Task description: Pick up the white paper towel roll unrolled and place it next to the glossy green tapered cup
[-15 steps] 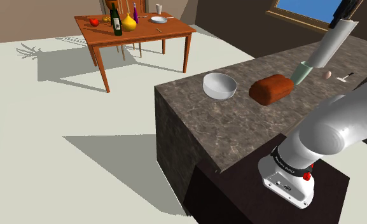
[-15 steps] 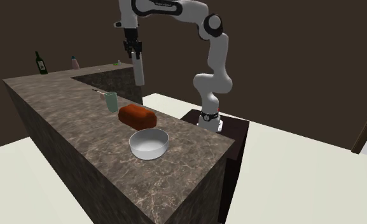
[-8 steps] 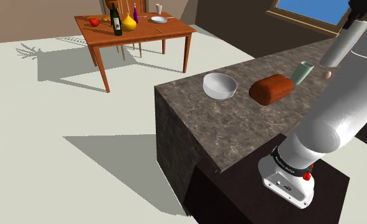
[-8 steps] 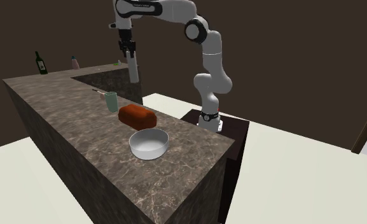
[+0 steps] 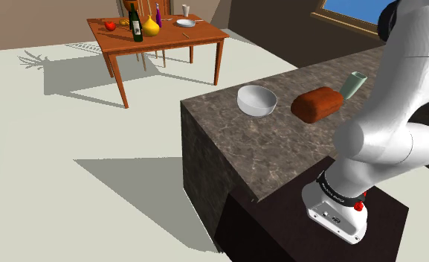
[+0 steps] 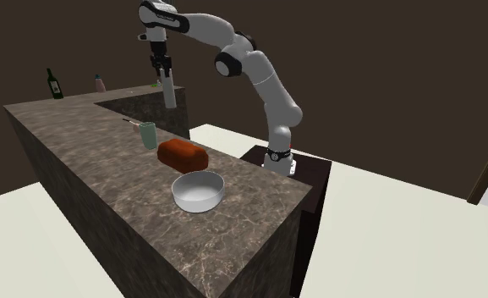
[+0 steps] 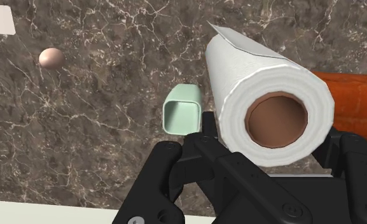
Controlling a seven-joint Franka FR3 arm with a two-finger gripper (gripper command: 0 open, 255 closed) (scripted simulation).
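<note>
Dark marbled counter (image 6: pixel 81 140), pale floor (image 6: pixel 386 245), fingers (image 7: pixel 175 168) clamped on white paper towel roll (image 7: pixel 245 76), aloft near green cup (image 7: pixel 182 111).

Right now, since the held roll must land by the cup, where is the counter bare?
Bare counter lies between the green cup and the small pink ball. The cup's other side is crowded by the red-brown loaf, with the white bowl beyond.

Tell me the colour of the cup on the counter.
The cup is pale green, seen best in the wrist view.
</note>
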